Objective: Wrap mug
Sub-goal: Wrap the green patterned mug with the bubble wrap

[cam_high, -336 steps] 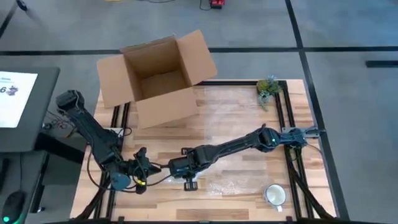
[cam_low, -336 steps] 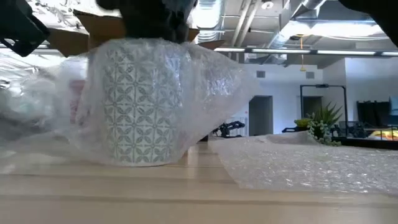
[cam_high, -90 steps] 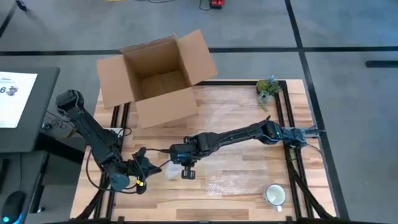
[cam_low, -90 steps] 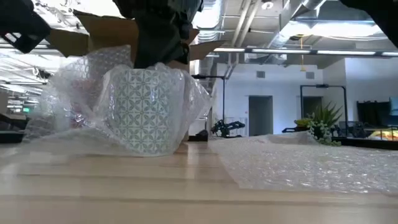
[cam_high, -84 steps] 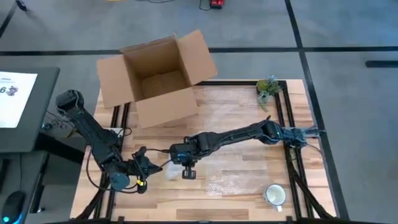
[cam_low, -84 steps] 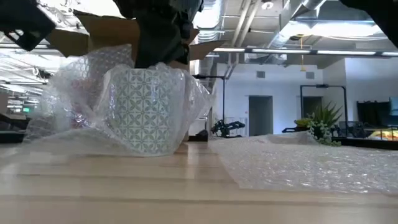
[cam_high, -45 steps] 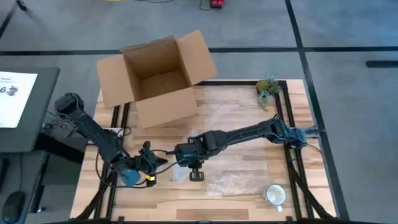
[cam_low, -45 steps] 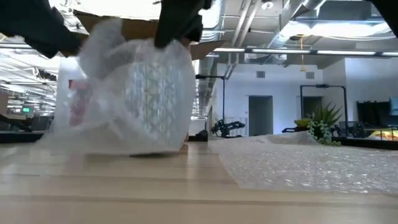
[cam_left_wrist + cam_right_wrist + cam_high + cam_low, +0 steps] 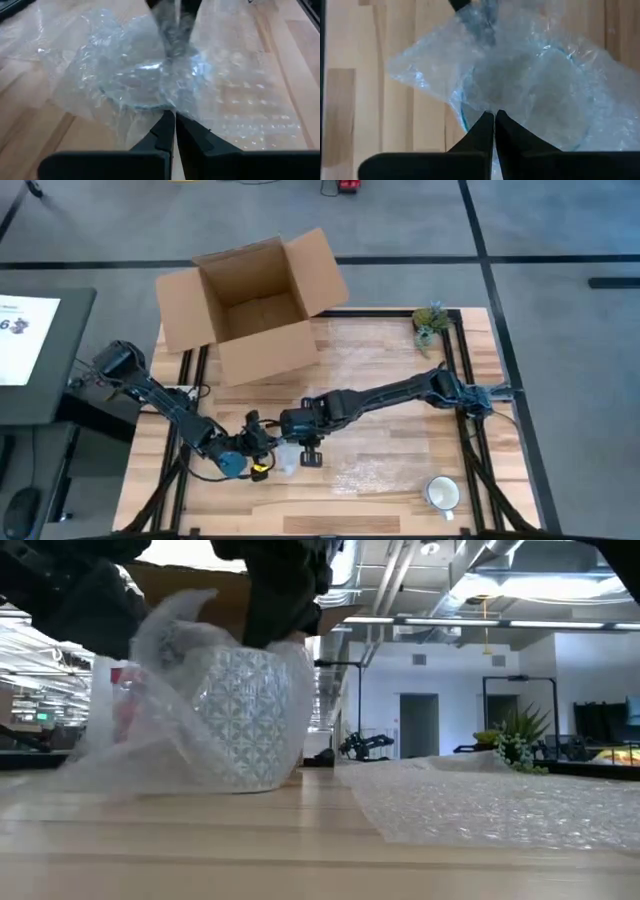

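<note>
Clear bubble wrap draped loosely over a patterned ceramic mug, upright on the table near its front left. Mug likely heavy, rigid, breakable; wrap light, limp, slippery, best pinched at a free edge rather than over the mug's wall. Left gripper pressed together on a fold of wrap at the near side; right gripper likewise pinching wrap over the rim. More bubble sheet spread flat nearby, cardboard box open beyond, second mug well apart.
</note>
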Robot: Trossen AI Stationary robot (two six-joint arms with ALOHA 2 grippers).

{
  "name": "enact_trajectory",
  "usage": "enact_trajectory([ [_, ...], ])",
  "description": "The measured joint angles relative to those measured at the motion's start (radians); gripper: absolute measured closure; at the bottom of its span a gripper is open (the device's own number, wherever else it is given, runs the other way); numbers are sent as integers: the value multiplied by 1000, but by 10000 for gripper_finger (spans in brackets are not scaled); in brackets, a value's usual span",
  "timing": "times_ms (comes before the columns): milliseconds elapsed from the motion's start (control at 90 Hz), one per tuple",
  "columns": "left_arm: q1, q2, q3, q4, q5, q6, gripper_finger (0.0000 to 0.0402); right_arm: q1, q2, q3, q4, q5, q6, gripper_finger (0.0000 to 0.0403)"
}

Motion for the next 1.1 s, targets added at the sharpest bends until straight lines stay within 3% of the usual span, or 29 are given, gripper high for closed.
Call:
enact_trajectory([
  [167,0,-35,5,13,3,4,402,-5,16,1,5,-1,0,402],
  [656,33,-48,13,37,134,75,402,-20,18,14,17,-5,-19,398],
  [1100,104,-47,13,40,135,73,402,-22,7,15,-20,2,-1,298],
])
